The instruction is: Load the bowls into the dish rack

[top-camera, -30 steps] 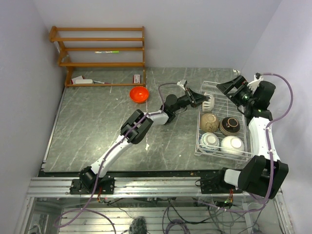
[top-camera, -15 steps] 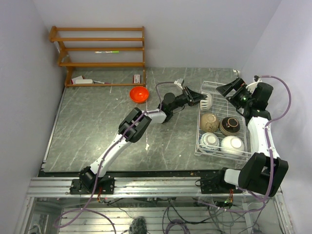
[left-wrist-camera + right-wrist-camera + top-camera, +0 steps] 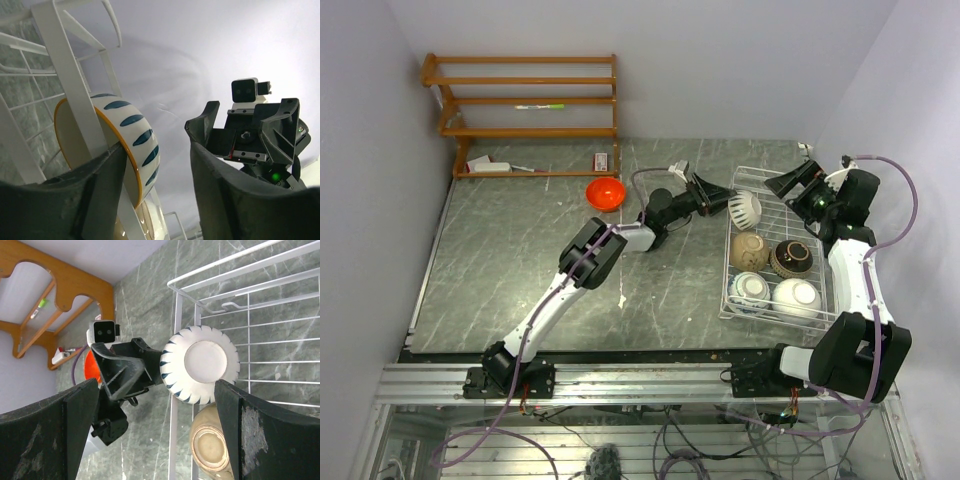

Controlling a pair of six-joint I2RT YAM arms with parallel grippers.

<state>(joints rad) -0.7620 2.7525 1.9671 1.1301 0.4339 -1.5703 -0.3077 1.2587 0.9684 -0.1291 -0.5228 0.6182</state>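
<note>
The white wire dish rack [image 3: 782,210] stands at the right of the table. A white bowl with blue strokes [image 3: 744,207] lies on its side in the rack's far left corner. My left gripper [image 3: 717,200] is opening just left of it. In the left wrist view that bowl [image 3: 131,140] leans by my left finger [image 3: 75,200], behind a rack bar [image 3: 65,75], with a gap to the other finger. Three more bowls and a tan bowl [image 3: 749,249] sit in the rack. An orange-red bowl [image 3: 605,192] stands on the table. My right gripper [image 3: 790,182] hangs open above the rack's far end.
A brown wooden shelf unit [image 3: 525,100] stands at the far left corner with small items on its lowest board. The right wrist view looks down on the patterned bowl [image 3: 200,362], the left gripper [image 3: 125,370] and the tan bowl [image 3: 212,445]. Walls close in on three sides.
My left gripper is opening to let go of the patterned bowl and has shifted a little to the left. The bowl now rests tipped in the rack. The right arm barely moved.
</note>
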